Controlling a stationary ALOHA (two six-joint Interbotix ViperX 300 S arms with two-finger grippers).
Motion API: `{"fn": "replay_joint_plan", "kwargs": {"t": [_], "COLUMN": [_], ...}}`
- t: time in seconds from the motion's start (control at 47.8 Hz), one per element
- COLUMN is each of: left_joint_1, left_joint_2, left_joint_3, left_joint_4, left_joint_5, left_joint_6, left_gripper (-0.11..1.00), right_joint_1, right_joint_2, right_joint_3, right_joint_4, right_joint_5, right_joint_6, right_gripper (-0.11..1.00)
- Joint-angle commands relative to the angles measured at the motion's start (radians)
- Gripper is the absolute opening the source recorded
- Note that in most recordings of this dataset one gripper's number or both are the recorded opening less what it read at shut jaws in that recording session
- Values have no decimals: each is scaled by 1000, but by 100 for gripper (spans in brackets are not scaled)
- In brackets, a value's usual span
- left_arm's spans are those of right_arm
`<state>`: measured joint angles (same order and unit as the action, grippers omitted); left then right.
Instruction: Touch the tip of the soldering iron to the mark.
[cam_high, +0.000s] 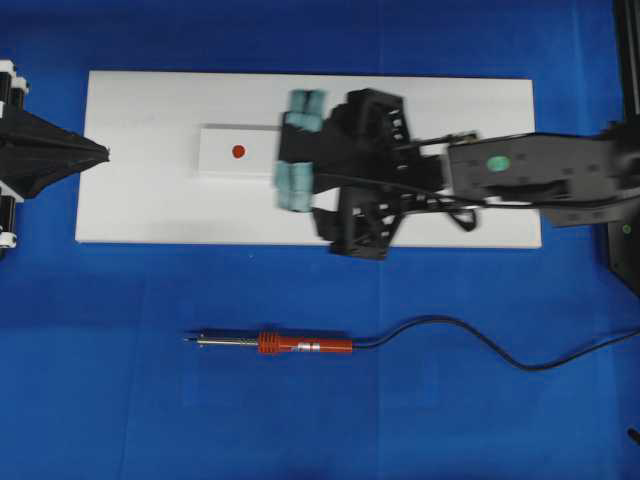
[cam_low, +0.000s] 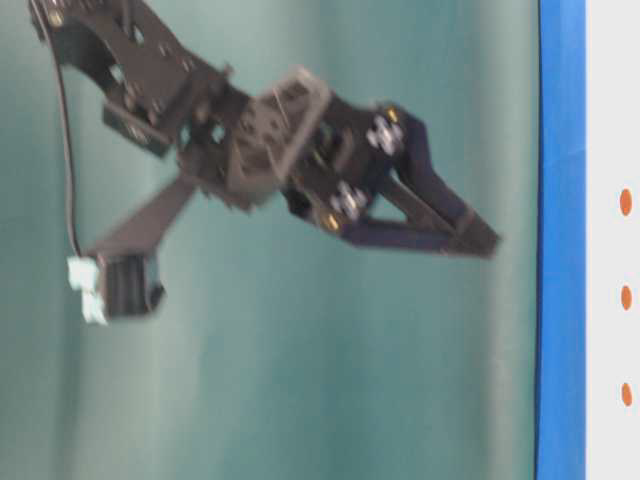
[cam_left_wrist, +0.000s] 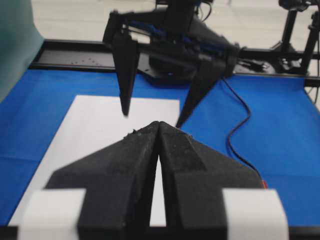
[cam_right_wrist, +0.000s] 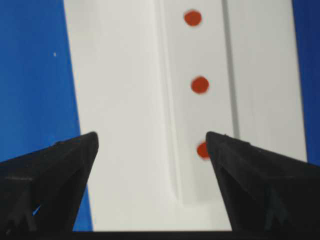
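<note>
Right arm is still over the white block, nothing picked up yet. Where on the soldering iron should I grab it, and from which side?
Grip the soldering iron on its orange-red handle, coming straight down from above with the open right gripper. It lies flat on the blue cloth, tip pointing left in the overhead view, cord trailing right. Set the jaws across the handle; that probably keeps the thin shaft free to reach the mark.

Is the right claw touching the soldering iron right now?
Apart. In the overhead view the right claw hangs open over the white board, while the soldering iron lies alone on the blue cloth below.
</note>
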<state>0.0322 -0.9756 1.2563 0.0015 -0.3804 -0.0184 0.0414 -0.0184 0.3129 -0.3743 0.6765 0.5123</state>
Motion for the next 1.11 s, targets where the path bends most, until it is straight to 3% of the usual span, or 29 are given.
{"fn": "replay_joint_plan", "kwargs": {"t": [0.0, 0.523, 0.858, 1.088], "left_joint_1": [0, -2, -2, -2], "left_joint_2": [3, 2, 0, 0], "left_joint_3": [-11, -11, -11, -11], "left_joint_4": [2, 0, 2, 2], "left_joint_5": [-2, 2, -3, -3], "left_joint_6": [2, 2, 2, 2], "left_gripper": [0, 0, 0, 0], "right_joint_1": [-2, -2, -9, -37], "right_joint_2": [-109, -724, -971, -1057], "right_joint_3": [40, 480, 715, 833], "right_joint_4": [-3, -5, -5, -2], "right_joint_5": [-9, -123, -287, -387], "right_joint_6": [0, 12, 12, 12], "right_gripper": [82, 82, 81, 81]}}
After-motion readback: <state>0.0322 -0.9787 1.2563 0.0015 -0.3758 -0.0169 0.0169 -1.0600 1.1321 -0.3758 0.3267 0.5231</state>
